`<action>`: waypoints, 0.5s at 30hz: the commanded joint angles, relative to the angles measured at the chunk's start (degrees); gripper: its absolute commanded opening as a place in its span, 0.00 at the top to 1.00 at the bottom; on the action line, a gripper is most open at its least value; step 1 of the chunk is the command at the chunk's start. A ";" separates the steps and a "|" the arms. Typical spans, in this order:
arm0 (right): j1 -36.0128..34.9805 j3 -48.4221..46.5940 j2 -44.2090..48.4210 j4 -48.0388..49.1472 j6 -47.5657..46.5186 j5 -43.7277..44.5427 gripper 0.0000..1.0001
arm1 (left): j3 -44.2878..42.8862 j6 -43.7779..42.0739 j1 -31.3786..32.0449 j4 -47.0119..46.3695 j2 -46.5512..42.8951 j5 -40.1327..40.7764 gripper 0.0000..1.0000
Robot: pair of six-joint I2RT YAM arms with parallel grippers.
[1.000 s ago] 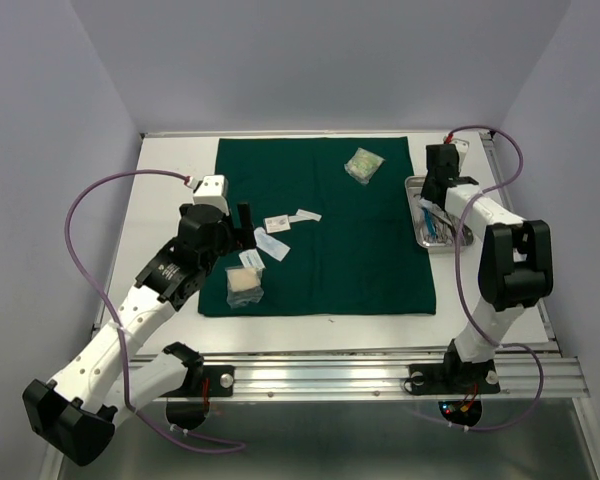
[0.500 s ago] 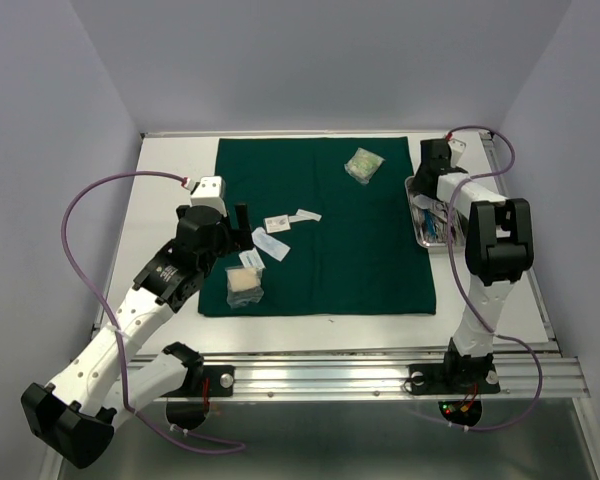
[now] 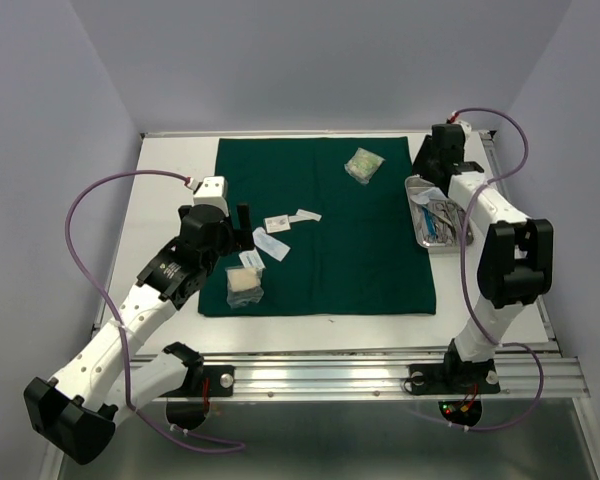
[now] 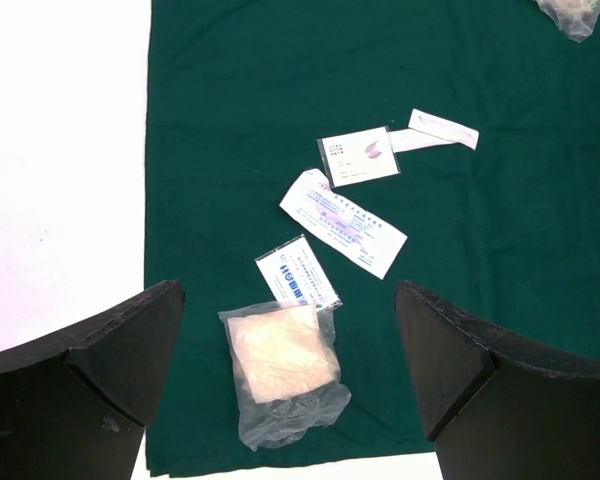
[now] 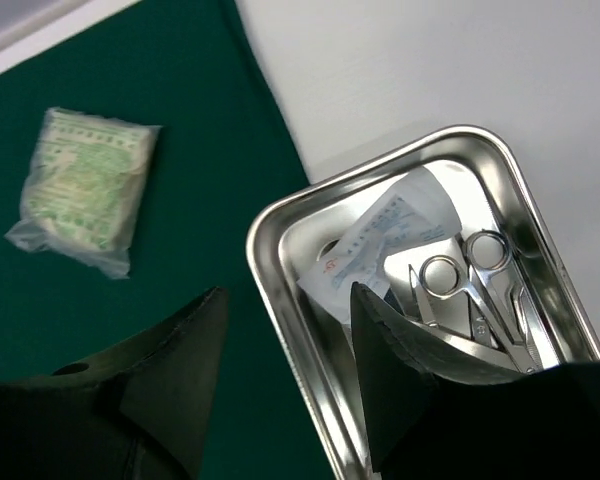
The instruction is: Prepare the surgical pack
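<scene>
- Loading step, likely; tray (image 5: 280,250) sat at the drape's (image 3: 360,250) right edge, scissors (image 5: 480,270) inside.
- Right gripper (image 5: 285,335) hung over it, jaws apart, empty.
- Left gripper (image 4: 285,340) gaped above gauze (image 4: 280,365); next: right gripper to the flat packets.

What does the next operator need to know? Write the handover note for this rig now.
Left pincer: open, empty, over the near-left corner of the drape.
Right pincer: open, empty, above the far end of the steel tray.
The tray sits at the drape's right edge, holding scissors and one white packet.
On the drape: a bagged gauze pad, four flat white packets beside it, and a green-printed gauze pack at the far side.
Done: instruments and one packet are in the tray.
Left: probably load the remaining packets, then wrap the drape, which lies flat.
</scene>
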State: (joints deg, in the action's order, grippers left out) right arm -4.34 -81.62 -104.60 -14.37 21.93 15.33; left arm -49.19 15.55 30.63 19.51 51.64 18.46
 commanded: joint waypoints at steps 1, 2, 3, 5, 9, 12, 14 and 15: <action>-6.10 -0.02 3.17 2.33 -4.34 -8.03 0.42 | -0.56 0.18 -0.22 -1.67 0.04 1.58 0.01; -10.12 -0.37 2.82 2.07 -6.62 -7.86 0.42 | -0.64 0.09 -0.31 -1.67 0.04 1.84 0.01; -12.16 -0.73 2.47 1.81 -7.68 -7.60 0.42 | -0.73 0.18 -0.22 -1.58 0.13 2.11 0.01; -15.95 -2.04 0.55 1.10 -10.40 -7.77 0.42 | -0.91 0.97 -0.31 -1.14 -0.04 2.81 0.01; -24.64 -6.25 -5.08 -0.83 -15.50 -10.23 0.43 | -1.08 2.20 -0.31 -0.26 -0.66 4.83 0.01; -28.17 -13.08 -11.74 -6.44 -23.14 -12.25 0.43 | -0.91 2.12 -0.40 0.18 -1.01 4.92 0.01; -29.67 -16.53 -15.01 -9.35 -26.23 -13.22 0.44 | -0.73 2.03 -0.31 0.36 -1.45 4.92 0.01; -30.20 -19.25 -17.55 -11.01 -27.72 -13.92 0.45 | -0.56 2.03 -0.31 0.27 -1.71 4.92 0.01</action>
State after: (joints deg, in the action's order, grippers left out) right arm -34.22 -93.30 -117.56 -18.37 3.33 4.03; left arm -49.19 17.08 30.63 20.21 51.57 21.32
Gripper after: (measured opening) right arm 0.567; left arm 0.989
